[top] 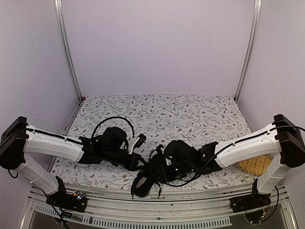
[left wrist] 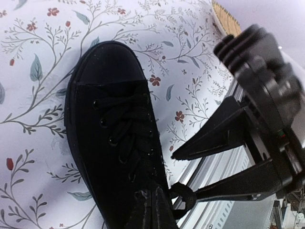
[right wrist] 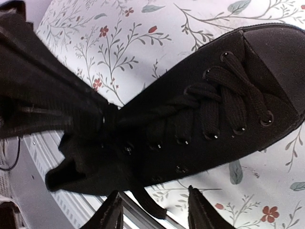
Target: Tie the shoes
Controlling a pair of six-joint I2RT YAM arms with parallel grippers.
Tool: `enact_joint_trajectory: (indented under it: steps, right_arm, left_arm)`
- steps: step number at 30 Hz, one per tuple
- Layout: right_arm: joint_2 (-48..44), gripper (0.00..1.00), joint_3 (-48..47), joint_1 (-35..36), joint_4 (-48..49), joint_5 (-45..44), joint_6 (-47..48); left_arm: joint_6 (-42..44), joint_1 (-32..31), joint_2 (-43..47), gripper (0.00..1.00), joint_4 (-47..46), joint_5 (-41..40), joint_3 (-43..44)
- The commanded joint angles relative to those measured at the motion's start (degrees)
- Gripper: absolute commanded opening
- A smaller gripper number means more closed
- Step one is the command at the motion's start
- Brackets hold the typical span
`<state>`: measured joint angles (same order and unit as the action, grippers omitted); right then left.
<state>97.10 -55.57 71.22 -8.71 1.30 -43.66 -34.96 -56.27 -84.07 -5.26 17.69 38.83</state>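
The black shoe point(top: 141, 184) lies at the table's near edge, between the two grippers. In the left wrist view its toe point(left wrist: 106, 64) points away and the black laces point(left wrist: 125, 125) run down toward my fingers. My left gripper point(left wrist: 153, 206) is shut at the top of the lacing, seemingly on a lace. The right wrist view shows it there too point(right wrist: 97, 119). My right gripper point(right wrist: 155, 212) is open beside the shoe point(right wrist: 200, 119), and a loose lace end point(right wrist: 148, 202) hangs between its fingers.
A woven basket point(top: 252, 165) sits at the table's right side, behind the right arm, and its rim shows in the left wrist view point(left wrist: 227, 25). The metal rail of the table's front edge point(top: 157, 206) runs just below the shoe. Flowered cloth covers the table.
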Motion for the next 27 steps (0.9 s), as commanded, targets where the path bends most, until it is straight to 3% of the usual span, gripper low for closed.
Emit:
enact_joint_trajectory:
  steps: [1,7,21,24,27]
  right_arm:
    - [-6.4,0.49,8.9,0.2,9.9,-0.9,1.1]
    - [-8.0,0.51,15.1,0.9,20.4,-0.2,4.5]
    - [1.2,0.46,10.6,3.5,23.9,-3.8,6.9]
    - [2.0,0.36,10.3,3.7,23.5,-5.4,5.8]
    - [0.6,0.09,11.0,3.7,22.8,-6.9,5.1]
  left_arm:
    - [-0.6,1.4,-0.2,0.00,-2.8,0.5,-0.9]
    - [-1.5,1.5,-0.5,0.00,-3.3,0.9,-1.3]
    - [-2.4,1.6,-2.2,0.00,-3.8,2.3,-1.2]
    - [-2.4,1.7,-2.0,0.00,-3.6,1.9,-1.3]
    - [-2.4,1.9,-1.4,0.00,-3.6,1.1,-1.6]
